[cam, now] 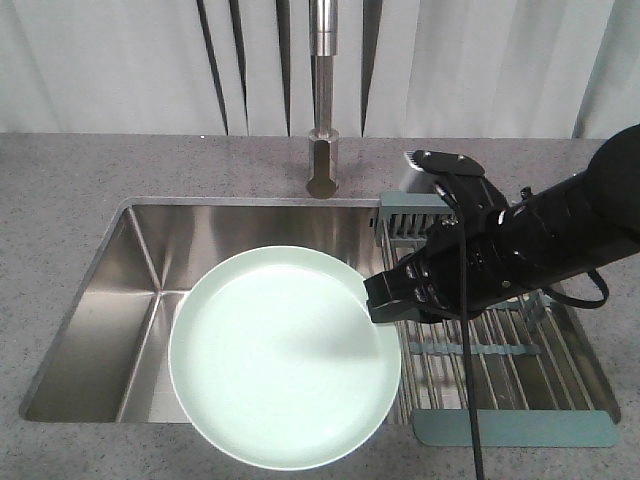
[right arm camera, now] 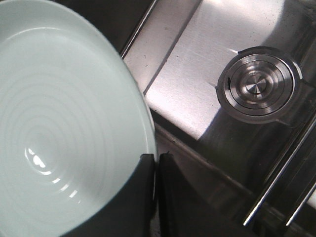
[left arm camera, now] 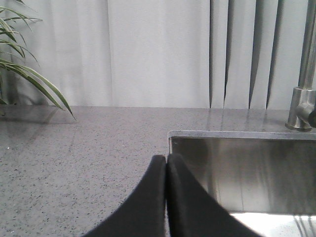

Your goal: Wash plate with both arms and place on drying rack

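The plate point(cam: 285, 355) hangs over the sink point(cam: 150, 260), pinched at its right rim by my right pincer point(cam: 382, 300). The jaws are clamped on the edge, which leaves the whole face free for scrubbing and lets any water fall into the basin. In the right wrist view the rim sits between the fingers, with the drain point(right arm camera: 254, 86) below. The rack point(cam: 530, 370) lies just beside the grip, so the transfer should be short. My left pincer point(left arm camera: 166, 160) is closed on nothing, low over the counter point(left arm camera: 74, 163) by the sink's corner — I judge washing not yet begun.
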Motion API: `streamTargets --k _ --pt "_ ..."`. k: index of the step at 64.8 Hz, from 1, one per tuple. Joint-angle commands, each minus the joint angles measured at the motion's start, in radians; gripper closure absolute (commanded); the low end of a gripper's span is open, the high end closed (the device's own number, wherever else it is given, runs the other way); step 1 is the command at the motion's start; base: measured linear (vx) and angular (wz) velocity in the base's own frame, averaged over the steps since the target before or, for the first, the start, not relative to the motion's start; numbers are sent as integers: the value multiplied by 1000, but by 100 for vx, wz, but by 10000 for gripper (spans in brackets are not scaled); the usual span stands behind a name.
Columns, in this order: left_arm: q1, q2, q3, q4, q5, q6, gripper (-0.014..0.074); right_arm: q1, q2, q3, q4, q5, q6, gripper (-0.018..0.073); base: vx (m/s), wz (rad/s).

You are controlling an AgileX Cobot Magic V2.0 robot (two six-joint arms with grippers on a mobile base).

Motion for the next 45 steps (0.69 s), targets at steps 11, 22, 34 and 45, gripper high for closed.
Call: streamTargets --k 11,22,34,45 --pt "-5 -15 -29 -2 -73 -4 603 -3 -39 -26 40 -22 -8 561 1 -3" --pt "-5 -15 -29 -2 -73 -4 603 -3 -39 -26 40 -22 -8 561 3 -6" --pt "-5 -15 -29 -2 -73 -4 603 -3 -39 -26 40 -22 -8 561 5 -6" --pt "-5 -15 -29 -2 -73 -4 603 -3 -39 -26 40 -22 -8 561 6 -5"
